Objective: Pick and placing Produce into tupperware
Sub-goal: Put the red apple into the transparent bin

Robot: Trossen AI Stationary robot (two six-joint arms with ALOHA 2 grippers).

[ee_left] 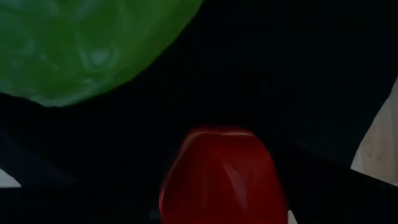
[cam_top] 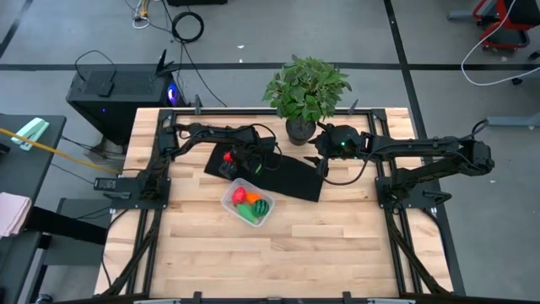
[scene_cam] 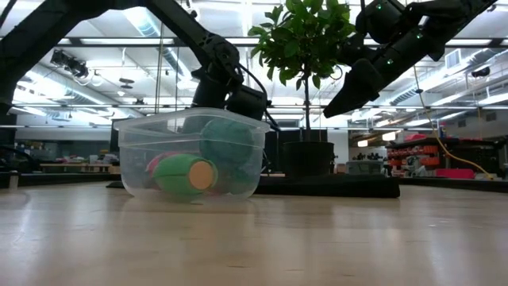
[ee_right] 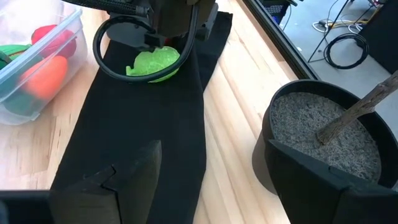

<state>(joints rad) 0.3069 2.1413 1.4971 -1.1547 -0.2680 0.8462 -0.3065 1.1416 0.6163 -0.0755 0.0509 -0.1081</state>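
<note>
The clear tupperware (cam_top: 226, 203) stands on the wooden table at the near edge of a black cloth mat (cam_top: 291, 177). It holds a red piece (cam_top: 240, 194), the orange carrot (cam_top: 253, 200), a dark striped green piece (cam_top: 263, 205) and another green piece (cam_top: 247, 214). My left gripper (cam_top: 227, 166) is down over the mat's left part. A red piece (ee_left: 217, 177) lies right in front of its wrist camera, and a light green leafy piece (ee_left: 81, 43) rests on the mat beside it. My right gripper (ee_right: 217, 186) hangs open above the mat's right end, touching nothing.
A potted plant (cam_top: 300, 128) stands at the mat's far right corner, close beside my right gripper, and its black pot (ee_right: 323, 130) fills much of the right wrist view. Bare wooden table (cam_top: 337, 245) stretches toward the near edge. A looped cable (ee_right: 118, 59) hangs from the left arm.
</note>
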